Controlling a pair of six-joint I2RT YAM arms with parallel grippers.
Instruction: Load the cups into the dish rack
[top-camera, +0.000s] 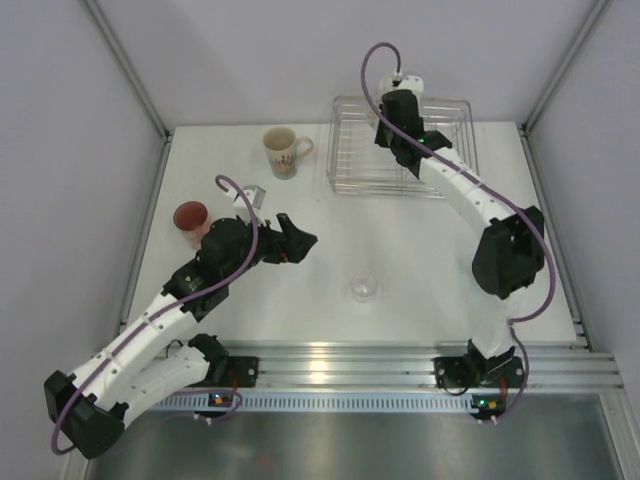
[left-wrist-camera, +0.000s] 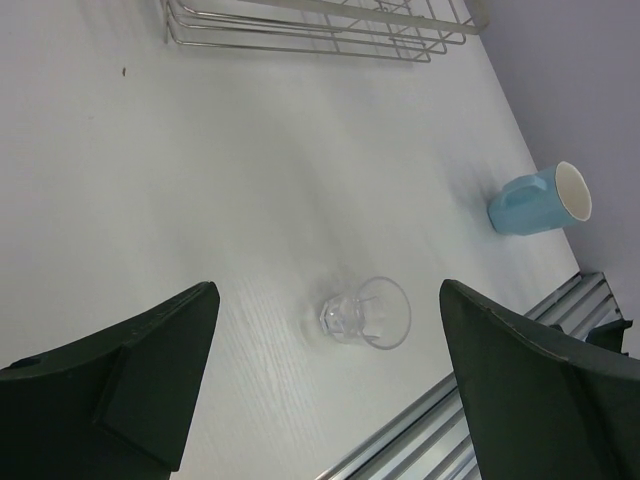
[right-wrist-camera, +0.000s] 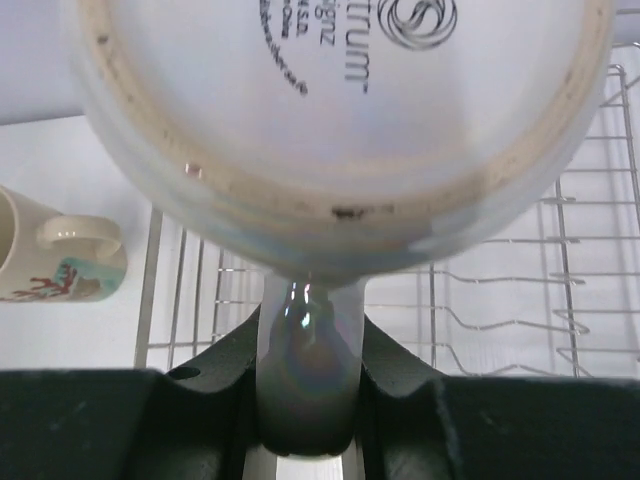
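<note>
While above rack (top-camera: 360, 160), mug (right-wrist-camera: 340, 100) in hand (right-wrist-camera: 305, 395)

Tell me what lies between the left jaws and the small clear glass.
Nothing. In the left wrist view, the stretch from the open left jaws to the clear glass is bare white table; the top view agrees.

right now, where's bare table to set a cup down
Bare table lies between the dish rack and the clear glass, and between that glass and the light blue cup. Crowded at left, around the red tumbler and left gripper.
</note>
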